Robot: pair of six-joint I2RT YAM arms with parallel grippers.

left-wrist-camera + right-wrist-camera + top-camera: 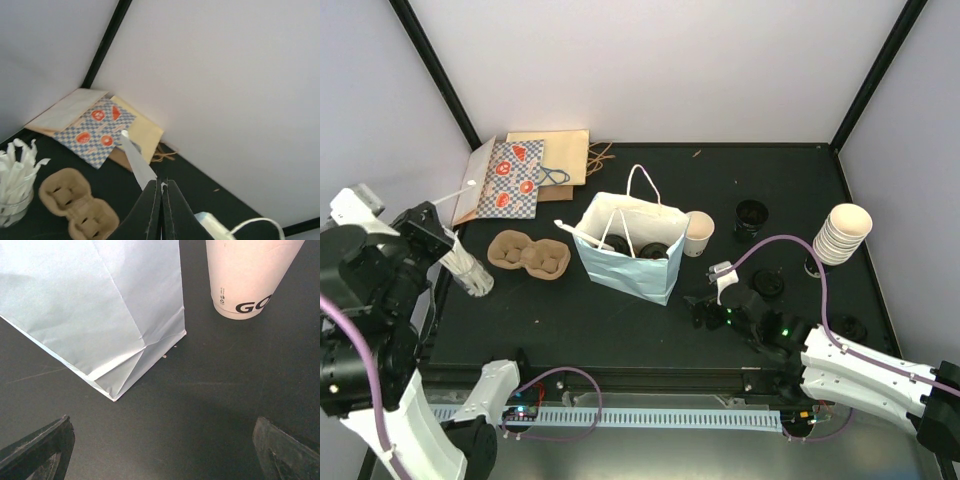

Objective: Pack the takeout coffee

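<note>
The light blue paper bag [625, 262] stands open mid-table, and two black-lidded takeout coffee cups [651, 250] show inside it. One cream cup [699, 233] without a lid stands against the bag's right side; in the right wrist view this cup [250, 275] is ahead on the right and the bag [95, 305] ahead on the left. My right gripper [706, 311] [160, 450] is low over the mat in front of both, open and empty. My left gripper [432, 209] [161, 182] is raised at the far left, shut on a white wrapped straw [136, 161].
A brown cup carrier [528, 254] lies left of the bag, next to a glass of wrapped straws [470, 272]. Flat paper bags [525, 170] lie at the back left. Loose black lids [752, 215] and a stack of cups [842, 232] are on the right.
</note>
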